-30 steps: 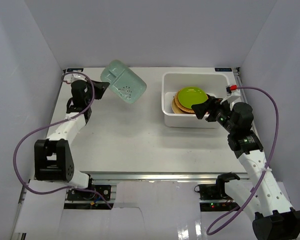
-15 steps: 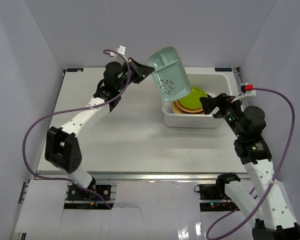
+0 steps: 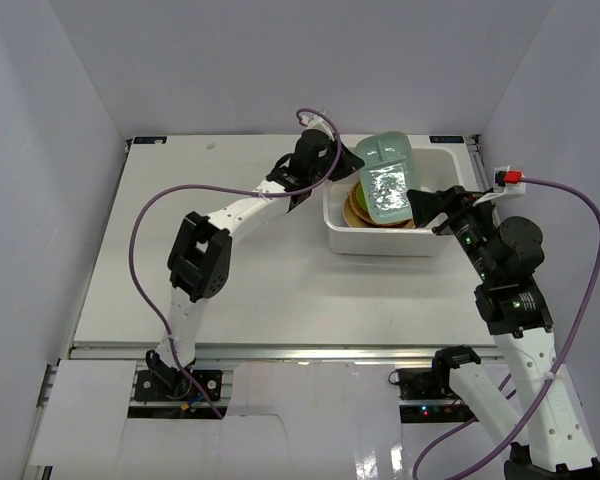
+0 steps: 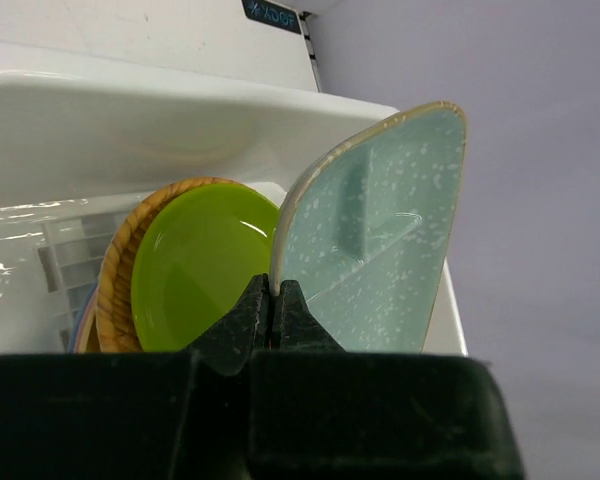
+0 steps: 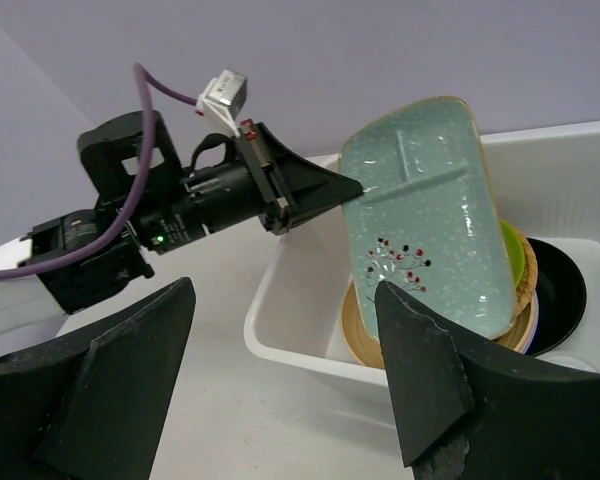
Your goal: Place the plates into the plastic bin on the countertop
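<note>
Lowered since half a second earlier, top view: teal speckled plate (image 3: pixel 385 180), now tilted over the stack inside the plastic bin (image 3: pixel 380 243) on the countertop (image 3: pixel 230 280), pinched at its edge by left gripper (image 3: pixel 352 165); right gripper (image 3: pixel 430 208) at the bin's right end. Left wrist view: fingertips pressed onto the teal rim; lime green plate (image 4: pixel 195 265) on orange woven plate (image 4: pixel 115 290) in the bin; dark label (image 4: pixel 273 14) beyond, lettering unreadable. Right wrist view: fingers spread wide, holding nothing; black plate (image 5: pixel 560 290) beside the stack.
</note>
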Available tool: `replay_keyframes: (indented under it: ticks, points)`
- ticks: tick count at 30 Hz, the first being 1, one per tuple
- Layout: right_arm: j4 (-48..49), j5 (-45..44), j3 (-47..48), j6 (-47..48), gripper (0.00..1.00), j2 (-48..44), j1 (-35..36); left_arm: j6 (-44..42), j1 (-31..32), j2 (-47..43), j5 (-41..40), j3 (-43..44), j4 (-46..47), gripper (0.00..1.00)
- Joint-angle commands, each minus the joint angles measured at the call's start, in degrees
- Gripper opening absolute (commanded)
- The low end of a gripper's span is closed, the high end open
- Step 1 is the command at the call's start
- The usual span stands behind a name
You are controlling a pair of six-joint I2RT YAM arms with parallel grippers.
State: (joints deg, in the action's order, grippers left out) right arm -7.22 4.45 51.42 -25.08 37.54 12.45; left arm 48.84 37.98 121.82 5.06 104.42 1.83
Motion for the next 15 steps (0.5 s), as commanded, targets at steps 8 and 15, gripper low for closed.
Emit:
replay_keyframes:
  ticks: [8,15]
  points:
    - [0.8,0.1,-1.3,0.8,0.79,-0.7,0.2,-0.1,2.6,3.1,-1.6,10.1,-1.1,0.0]
    - [1.9,0.1,-3.9,0.6,0.79,0.4,0.1,-0.1,2.6,4.8,-1.2,10.3,-4.5,0.0]
